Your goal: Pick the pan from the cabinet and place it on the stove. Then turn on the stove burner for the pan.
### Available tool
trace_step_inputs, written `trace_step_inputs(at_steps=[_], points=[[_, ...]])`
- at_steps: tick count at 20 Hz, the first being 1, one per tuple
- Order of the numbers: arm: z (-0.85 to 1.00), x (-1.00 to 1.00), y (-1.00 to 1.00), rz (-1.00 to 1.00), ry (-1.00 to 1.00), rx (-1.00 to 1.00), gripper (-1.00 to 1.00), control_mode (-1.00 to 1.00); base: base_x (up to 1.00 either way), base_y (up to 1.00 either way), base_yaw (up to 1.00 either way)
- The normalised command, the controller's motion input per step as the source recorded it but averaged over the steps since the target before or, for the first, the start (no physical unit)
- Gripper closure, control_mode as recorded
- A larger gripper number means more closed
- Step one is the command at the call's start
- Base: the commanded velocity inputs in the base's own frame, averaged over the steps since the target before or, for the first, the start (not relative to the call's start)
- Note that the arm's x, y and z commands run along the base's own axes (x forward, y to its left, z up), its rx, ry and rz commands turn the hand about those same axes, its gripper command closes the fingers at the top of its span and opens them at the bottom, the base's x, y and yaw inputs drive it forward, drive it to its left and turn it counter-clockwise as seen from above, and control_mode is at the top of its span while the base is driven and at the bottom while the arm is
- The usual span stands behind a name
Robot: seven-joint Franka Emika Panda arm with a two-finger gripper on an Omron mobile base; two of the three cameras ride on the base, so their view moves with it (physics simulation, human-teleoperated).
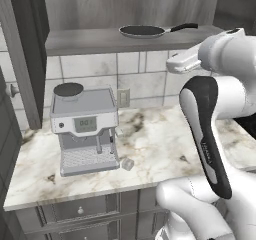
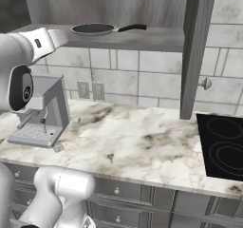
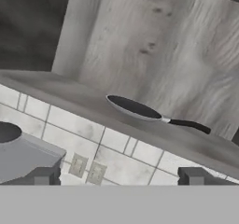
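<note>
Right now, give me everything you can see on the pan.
The pan is a round, shallow frying pan, dark inside with a thin pale rim and a long thin black handle. It sits flat and upright on the bottom shelf of the open cabinet, above the tiled wall, resting on the grey wood-grain board. The handle points to the right along the shelf. Nothing else touches it; it looks empty.

The arm [image 1: 220, 109] is glossy white in rounded segments, with a black joint cover bearing small lettering.
</note>
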Motion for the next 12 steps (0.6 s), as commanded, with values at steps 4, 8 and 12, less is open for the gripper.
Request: trace_step_inputs(at_steps=[4,8,12], points=[[0.13,0.07,-0.52,-0.21,0.00,0.04,-1.00,-1.00,0.00,0.00,0.00],[0.05,0.02,-0.60,-0.11,0.00,0.00,-1.00,-1.00,0.00,0.00,0.00],[0.09,0.01,-0.46,-0.08,0.01,0.00,-1.00,-1.00,0.00,0.00,0.00]])
